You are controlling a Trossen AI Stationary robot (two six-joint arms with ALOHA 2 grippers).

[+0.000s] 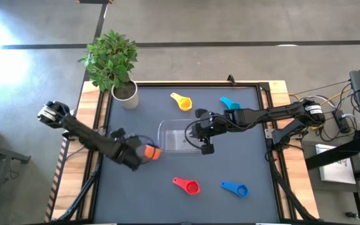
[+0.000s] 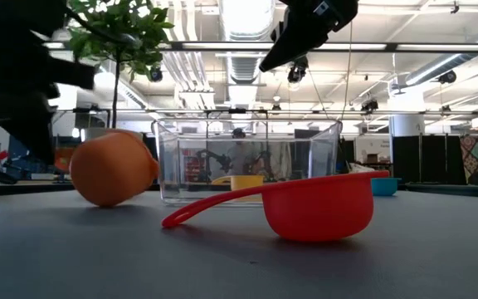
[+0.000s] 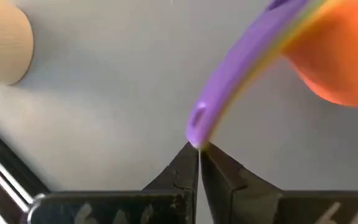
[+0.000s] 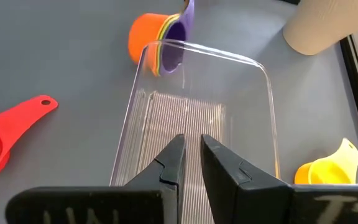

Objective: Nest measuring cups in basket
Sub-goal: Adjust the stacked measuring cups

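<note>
Cups scattered around clear basket (image 1: pixel 179 136), left gripper (image 1: pixel 141 154) pinching a nested stack by its handle.

High view: the orange cup (image 1: pixel 152 152) lies just beside the basket's left end, at the left gripper; the right gripper (image 1: pixel 200 132) sits over the basket's right end; yellow (image 1: pixel 182 100) and light blue (image 1: pixel 230 103) cups lie beyond it, red (image 1: pixel 187 185) and blue (image 1: pixel 235 188) in front. Low view: the orange cup lies tipped on its side on the table (image 2: pixel 239 257), the red one stands nearest the camera. Left wrist view: fingers clenched on the tip of a purple handle (image 3: pixel 229 81), which joins the orange cup. Right wrist view: the right gripper's jaws are almost closed, grasping nothing, above the basket's ribbed floor; purple and green rims nest inside the orange cup.
</note>
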